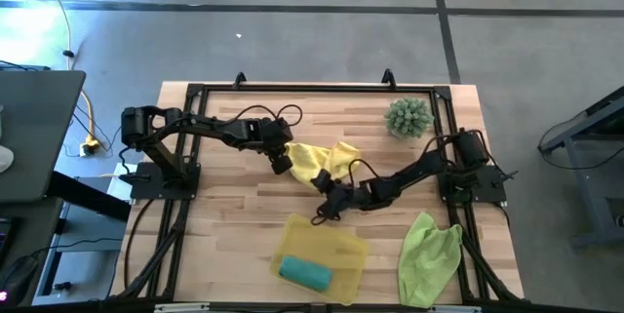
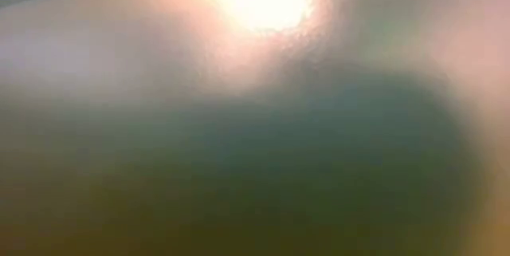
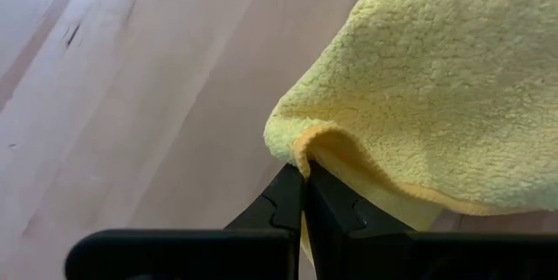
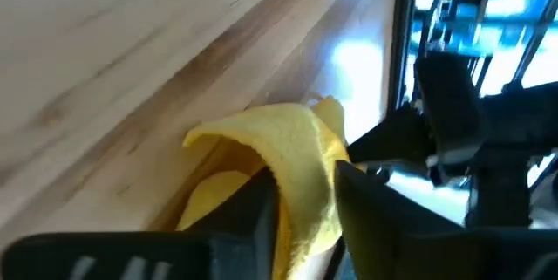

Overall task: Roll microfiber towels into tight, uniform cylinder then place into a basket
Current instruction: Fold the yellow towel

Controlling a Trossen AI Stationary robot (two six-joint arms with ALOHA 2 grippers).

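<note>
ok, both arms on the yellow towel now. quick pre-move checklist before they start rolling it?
1. left gripper pinching an edge of the yellow towel: ok, fingers shut on the hem.
2. right gripper on the same towel: ok, cloth sits between its fingers; firm grip cannot tell.
3. Towel flat for rolling: not ok, bunched and lifted.
4. basket has room: ok, only the rolled teal towel in it.
5. lime green towel clear of the arms: ok, near the table's edge.

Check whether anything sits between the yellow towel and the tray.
The right gripper: it is over the table between the yellow towel and the tray. A rolled teal towel already occupies part of the tray.
</note>
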